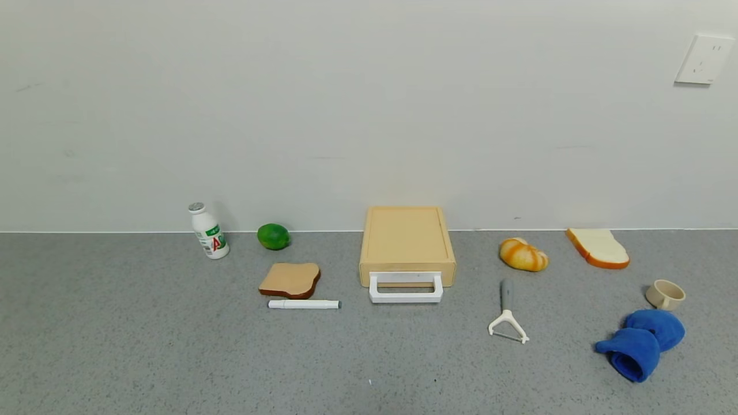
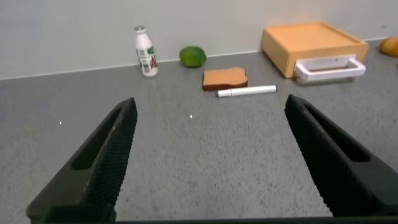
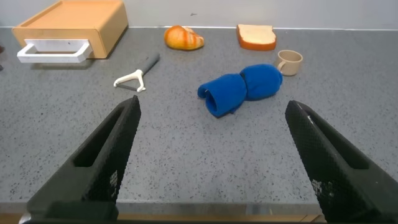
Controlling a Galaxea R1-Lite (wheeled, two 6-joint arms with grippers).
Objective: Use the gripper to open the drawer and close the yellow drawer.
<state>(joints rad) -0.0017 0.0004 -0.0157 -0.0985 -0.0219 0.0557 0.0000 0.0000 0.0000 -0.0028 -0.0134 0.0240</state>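
The yellow drawer [image 1: 407, 245] sits at the middle of the grey speckled desk [image 1: 173, 357], its back against the white wall, pushed fully into its low matching case. Its white rectangular loop handle [image 1: 406, 287] juts forward from the smooth tan plastic front.

Just beside it on the robot's left lie a brown toast slice [image 1: 290, 280] and, in front of that, a white marker pen [image 1: 304, 304]. Farther back stand a round green lime [image 1: 273, 236] and a small white bottle [image 1: 209, 231] with a green-and-red label whose large red "A" is readable.

On the right lie a grey-handled white peeler [image 1: 507, 314], a glossy orange-striped bread roll [image 1: 523, 255], a pale bread slice [image 1: 598, 248], a beige cup [image 1: 665, 294] and a soft blue cloth [image 1: 641, 342].

The left end effector [image 2: 211, 155] hovers well above bare desk, textured black jaws spread wide, holding nothing. The right end effector [image 3: 214, 158] hovers likewise, wide and empty, near the cloth.
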